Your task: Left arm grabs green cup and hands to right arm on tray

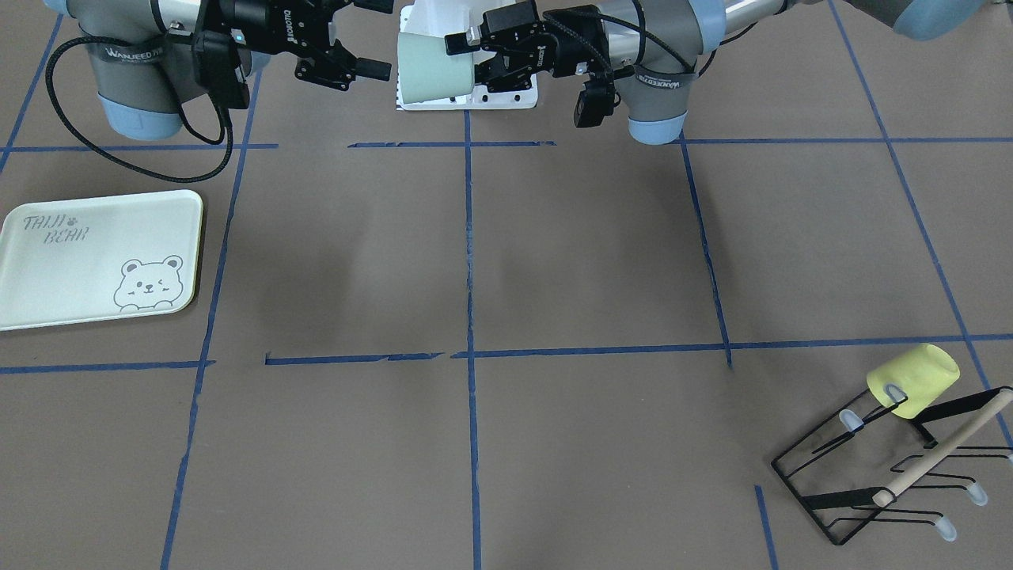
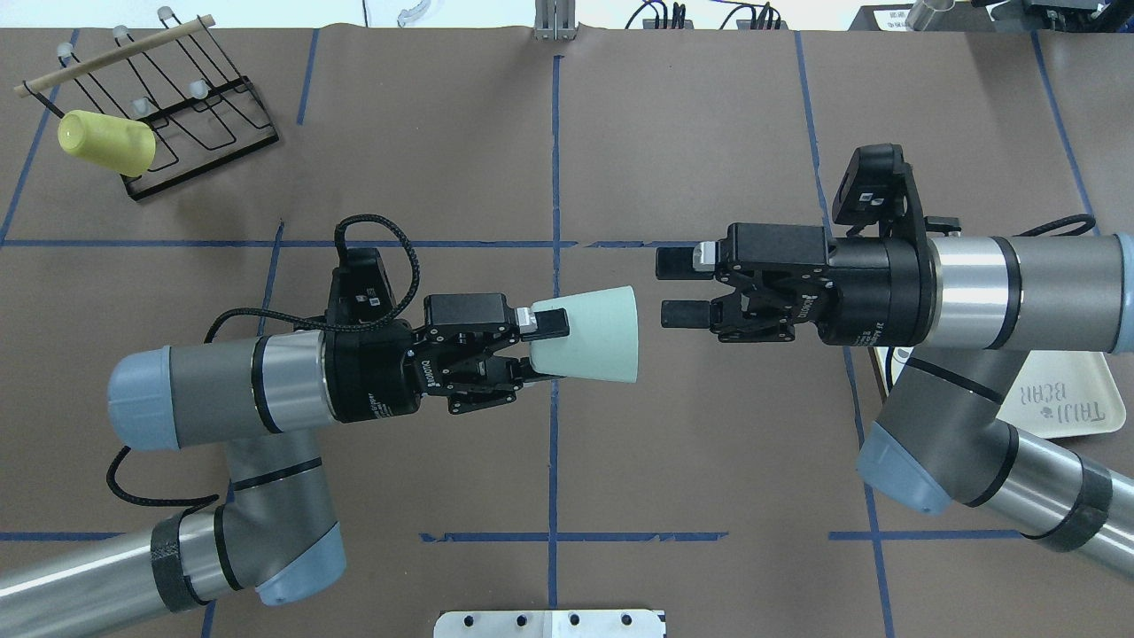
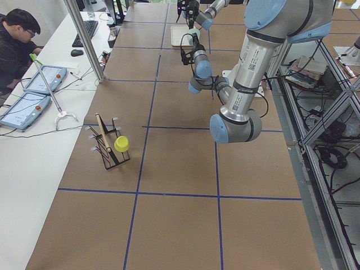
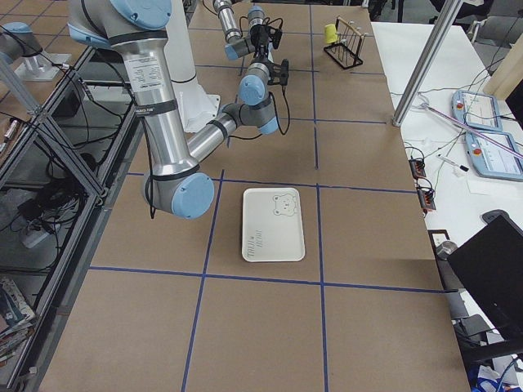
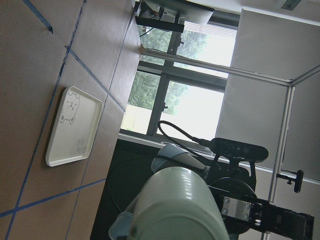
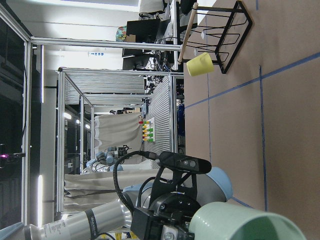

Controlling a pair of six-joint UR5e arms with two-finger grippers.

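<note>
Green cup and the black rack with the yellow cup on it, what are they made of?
The green cup looks like plastic: smooth, matte, one even pale colour, with a thin wall. The rack looks like thin black metal wire with pale, probably rubbery tips. Its rod looks like bare wood, tan and unpainted.

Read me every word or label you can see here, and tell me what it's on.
"TAIJI BEAR": the tray.
"ROBOTIQ": left gripper and right gripper.
"WANJEED": black strap, and a second strap.
White arm stickers: too small to read.
</note>
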